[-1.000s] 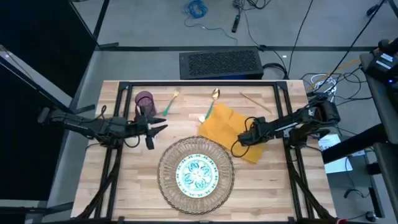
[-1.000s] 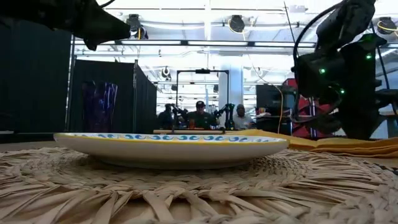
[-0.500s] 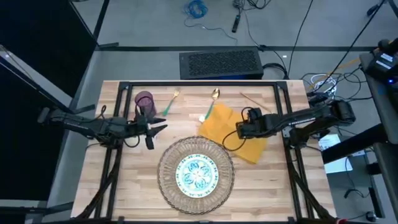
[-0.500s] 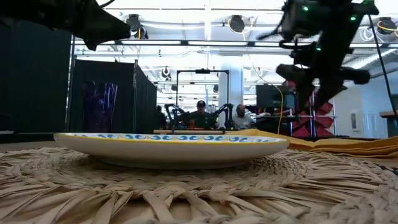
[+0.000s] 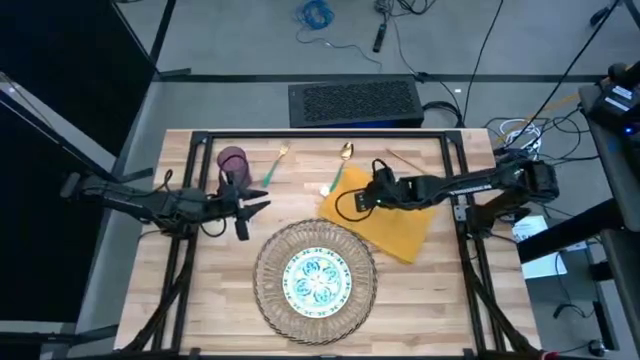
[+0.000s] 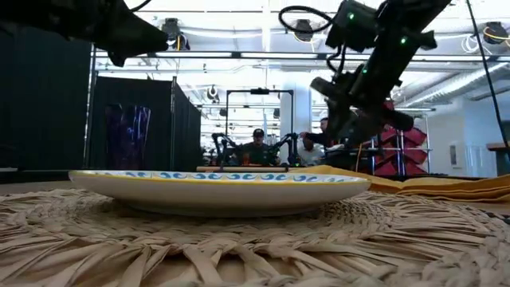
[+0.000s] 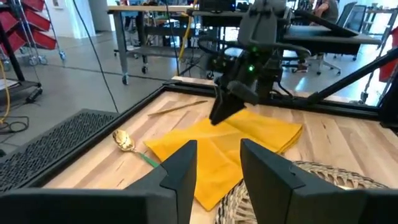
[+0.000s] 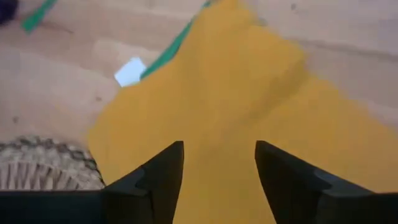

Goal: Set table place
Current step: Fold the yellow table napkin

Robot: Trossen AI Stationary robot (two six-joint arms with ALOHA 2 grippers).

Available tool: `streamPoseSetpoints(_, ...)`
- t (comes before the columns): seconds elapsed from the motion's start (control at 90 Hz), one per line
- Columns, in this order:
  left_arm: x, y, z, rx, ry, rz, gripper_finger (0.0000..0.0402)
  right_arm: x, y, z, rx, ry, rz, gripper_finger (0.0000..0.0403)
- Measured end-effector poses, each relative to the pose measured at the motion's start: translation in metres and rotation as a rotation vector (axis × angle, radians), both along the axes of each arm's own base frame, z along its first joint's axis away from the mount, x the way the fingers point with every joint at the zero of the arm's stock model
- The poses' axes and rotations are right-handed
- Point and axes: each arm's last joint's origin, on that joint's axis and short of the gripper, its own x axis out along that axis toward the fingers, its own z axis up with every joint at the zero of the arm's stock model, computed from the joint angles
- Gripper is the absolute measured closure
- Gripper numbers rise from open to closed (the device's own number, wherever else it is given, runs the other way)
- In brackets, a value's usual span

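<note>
i have the right pincer (image 5: 362, 198) out over the yellow napkin (image 5: 385, 216), above the napkin's part nearest the mat, its fingers (image 8: 163, 168) spread apart with nothing between them; the wrist view shows only cloth in the gap. the left pincer (image 5: 258, 207) waits over the desk (image 5: 440, 300) on the left side, just in front of the purple cup (image 5: 232, 162), its fingers (image 7: 186, 163) also apart and empty.

the napkin lies flat and askew on the desk, right of centre, one corner close to the wicker mat (image 5: 268, 293); i can't tell whether it touches the rim. the mat sits at the front middle with the white and teal plate (image 5: 316, 279) centred on it. the spoon (image 5: 344, 160) lies at the back of the desk, bowl away from the mat, its teal handle running under or against the napkin's far edge; i can't tell which. the fork (image 5: 275, 165) lies tilted between the cup and the spoon. a thin wooden stick (image 5: 410, 165) rests on the desk just behind the napkin.
</note>
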Motion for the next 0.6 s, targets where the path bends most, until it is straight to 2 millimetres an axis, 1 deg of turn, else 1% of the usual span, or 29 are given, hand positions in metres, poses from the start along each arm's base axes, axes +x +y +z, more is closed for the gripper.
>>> streamPoseSetpoints(0.067,0.0,0.0,0.0,0.006,0.003,-0.001,0.0293,0.005,0.0,-0.006,0.01,0.002,0.022,0.0247)
streamPoseSetpoints(0.122,0.0,0.0,0.0,0.007,0.006,-0.001,0.0293,0.008,0.0,-0.008,0.015,-0.005,0.04,0.0271)
streamPoseSetpoints(0.178,0.0,0.0,-0.001,0.007,0.007,-0.001,0.0293,0.008,0.0,-0.01,0.021,0.004,0.062,0.0309)
streamPoseSetpoints(0.244,0.0,0.0,-0.001,0.007,0.009,-0.001,0.0293,0.008,0.001,-0.011,0.019,0.023,0.09,0.0369)
streamPoseSetpoints(0.278,0.0,0.0,-0.001,0.007,0.009,-0.001,0.0293,0.008,0.001,-0.011,0.014,0.026,0.103,0.0385)
streamPoseSetpoints(0.4,0.0,0.0,-0.001,0.008,0.009,-0.001,0.0293,0.008,0.001,-0.011,0.018,0.03,0.115,0.04)
streamPoseSetpoints(0.6,0.0,0.0,-0.001,0.007,0.009,-0.001,0.0293,0.004,-0.006,-0.013,0.021,0.069,0.091,0.0403)
